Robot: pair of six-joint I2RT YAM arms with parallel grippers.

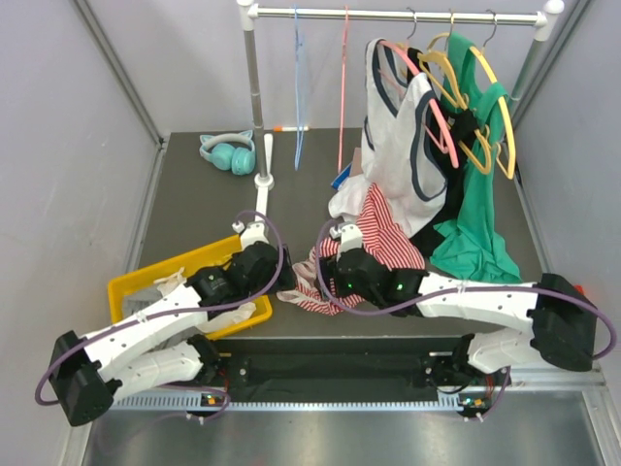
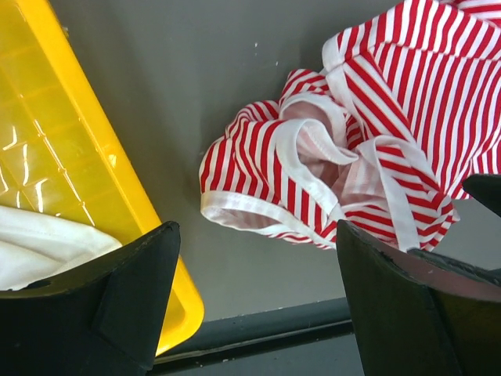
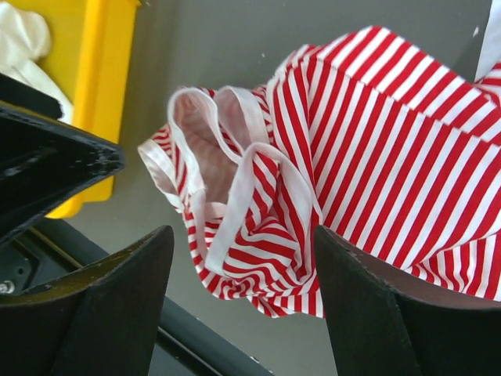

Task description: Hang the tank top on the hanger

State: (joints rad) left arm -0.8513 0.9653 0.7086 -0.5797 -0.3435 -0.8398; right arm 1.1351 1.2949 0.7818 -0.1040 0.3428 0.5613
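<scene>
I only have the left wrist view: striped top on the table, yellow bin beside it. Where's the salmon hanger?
Observer: The salmon hanger hangs on the rail at the back of the table. It is edge-on in the top view, just right of a light blue hanger.
Operator: And my other arm, is it gripping anything?
Observer: No. The right gripper is open, with its fingers spread either side of the tank top's bunched straps. I cannot tell whether they touch the fabric.
</scene>
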